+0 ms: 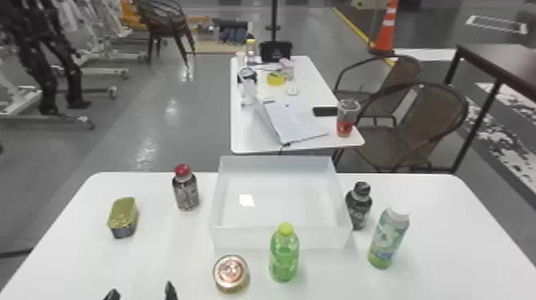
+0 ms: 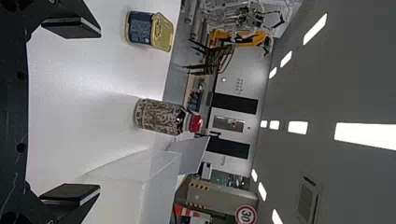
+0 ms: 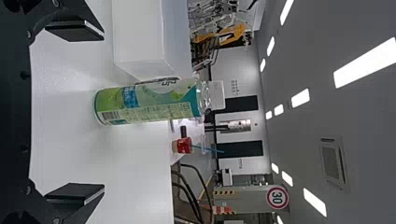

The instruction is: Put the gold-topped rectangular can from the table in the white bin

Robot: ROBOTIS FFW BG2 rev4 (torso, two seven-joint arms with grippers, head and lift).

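Observation:
In the head view my left gripper (image 1: pixel 140 294) is at the bottom edge, its fingertips spread, nearer the robot than the gold-topped can (image 1: pixel 123 216), which stands on the table's left part. The white bin (image 1: pixel 280 238) sits at the table's middle, right of the can. In the left wrist view the left gripper (image 2: pixel 70 112) is open with nothing between its fingers; the can (image 2: pixel 148 30) is farther off, beyond the fingers, and part of the bin (image 2: pixel 122 189) shows. My right gripper (image 3: pixel 74 116) is open in the right wrist view, facing a green-blue bottle, with the bin (image 3: pixel 140 35) nearby.
A red-capped bottle (image 1: pixel 186 191) stands between can and bin. A round can (image 1: pixel 231 273) and a green bottle (image 1: pixel 284 255) are in front of the bin. Right of it stand a dark bottle (image 1: pixel 358 205) and a green-blue bottle (image 1: pixel 387 239).

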